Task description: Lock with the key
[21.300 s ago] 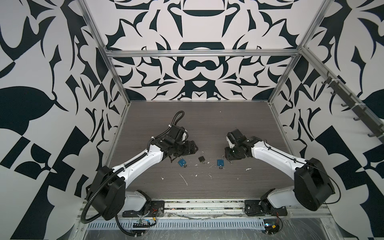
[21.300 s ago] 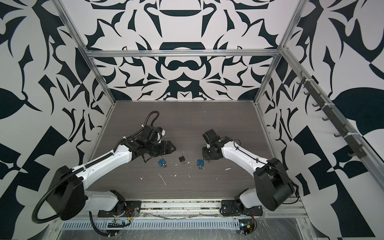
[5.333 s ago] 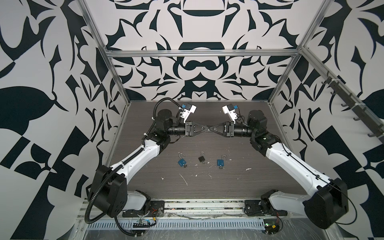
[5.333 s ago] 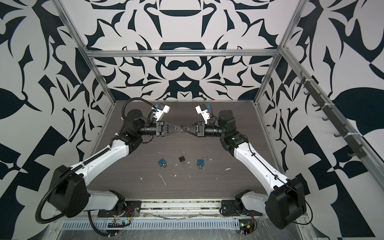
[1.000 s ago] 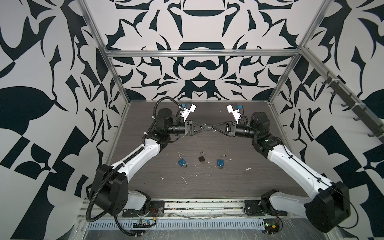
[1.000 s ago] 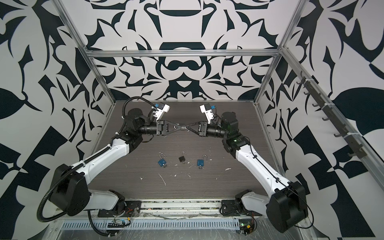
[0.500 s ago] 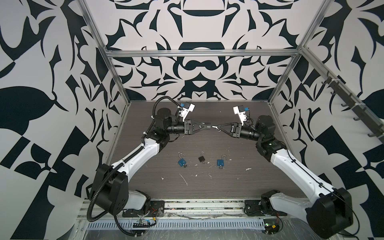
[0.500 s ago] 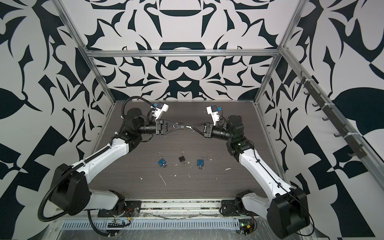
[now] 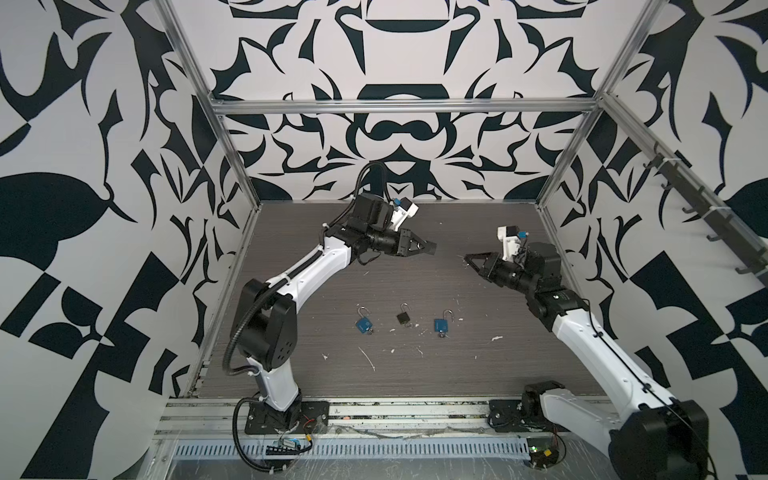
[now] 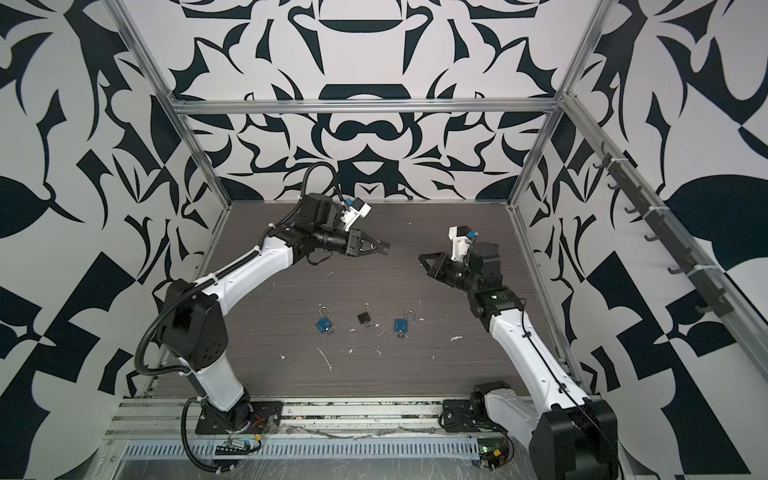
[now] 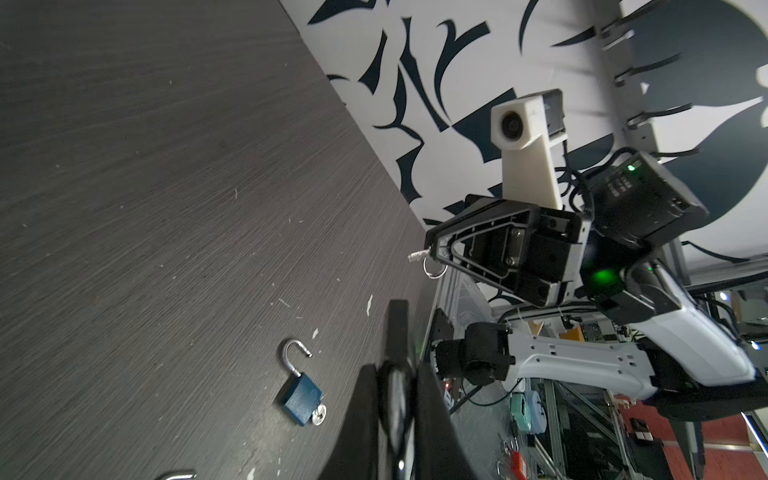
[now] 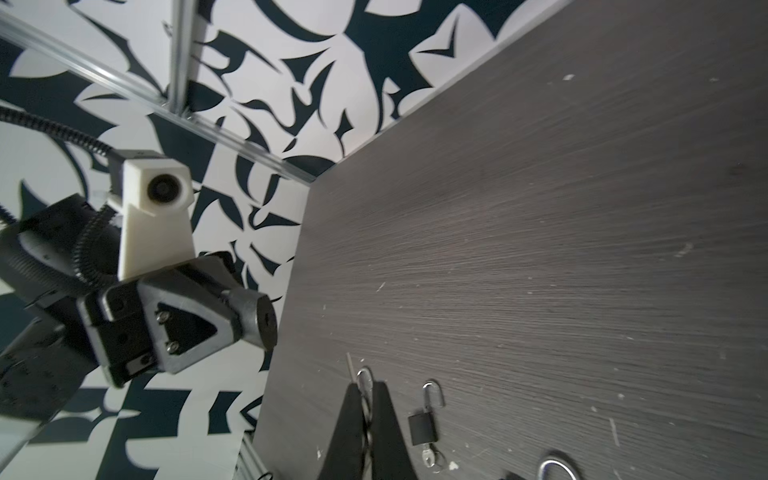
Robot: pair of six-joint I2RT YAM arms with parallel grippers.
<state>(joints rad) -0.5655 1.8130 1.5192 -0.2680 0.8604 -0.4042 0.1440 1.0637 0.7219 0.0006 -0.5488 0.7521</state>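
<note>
So the whole thing comes down to the gap between the two tips. Taking the black padlock [image 9: 402, 318] on the bench [image 9: 457, 365] as the marker: both arms hang in the air behind it, toward the back wall. The left claw [image 9: 430, 248] is roughly straight behind it and the right claw [image 9: 467, 257] is further off on its right-arm side.

The right claw is clenched on the key [image 11: 415, 255], with the blade poking straight out past the tip toward the left claw and the key ring [image 11: 434, 268] dangling under it. The left claw is clenched on a dark round lock [image 12: 259, 320], flat end turned back at the key. So the two long axes roughly face each other but they're apart, not touching.

Honestly I can't tell if that dot on the lock's face is the keyhole, or how the blade is rolled. In a top view the key is just a speck.
</note>
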